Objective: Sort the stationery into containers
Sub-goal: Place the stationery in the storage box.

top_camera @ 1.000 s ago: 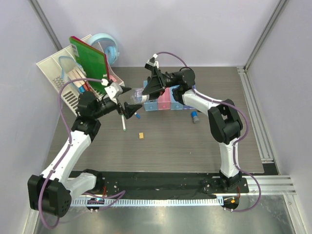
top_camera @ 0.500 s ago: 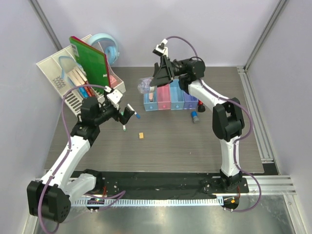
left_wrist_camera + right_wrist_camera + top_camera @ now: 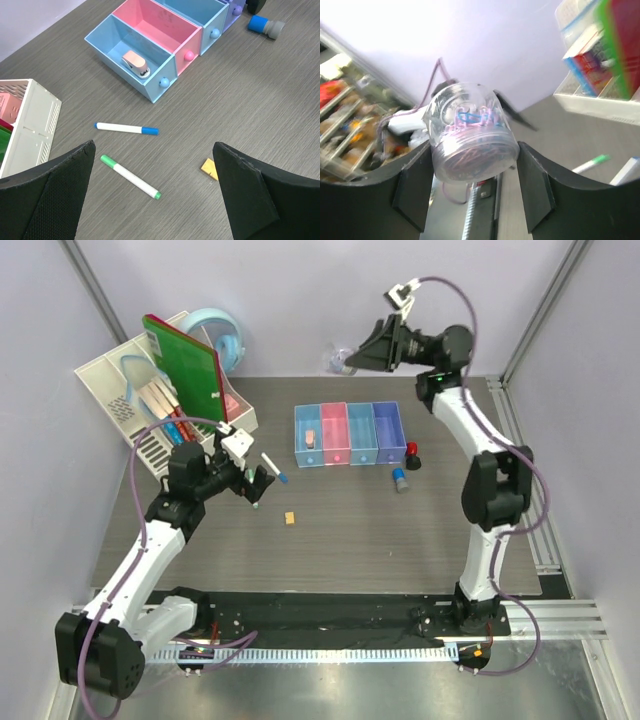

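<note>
Left gripper (image 3: 257, 480): fingers spread to full width with nothing between them. It hangs low over the table, directly above the two pens.
Orange block (image 3: 210, 168): flat on the table, to the near right of the left gripper, apart from both pens.
Green-cap pen (image 3: 130, 176): lies diagonally on the table under the left gripper.
Blue-cap pen (image 3: 126, 128): lies just beyond the green-cap pen without touching it, between that pen and the containers.
Blue-grey cylinder (image 3: 400, 479): on the table in front of the right end of the containers, outside them.
Red-and-black cylinder (image 3: 412, 457): just beyond the blue-grey cylinder, beside the violet-blue bin's front right corner, outside it.
Containers (image 3: 347, 430): four joined bins in a row at mid-table — light blue, pink, blue, violet-blue from left to right.
Pink mini stapler: inside the light-blue bin, the leftmost one.
White organizer (image 3: 110, 390): far left of the table, with a green book (image 3: 185, 365) leaning in it.
Right gripper (image 3: 356, 357): raised high beyond the containers, over the far edge of the table. Its fingers are partly closed — clamped on a clear jar.
Clear jar (image 3: 470, 132): held between both right fingers, with coloured paper clips visible inside.
Headphones: light blue, behind the organizer at the back wall.
</note>
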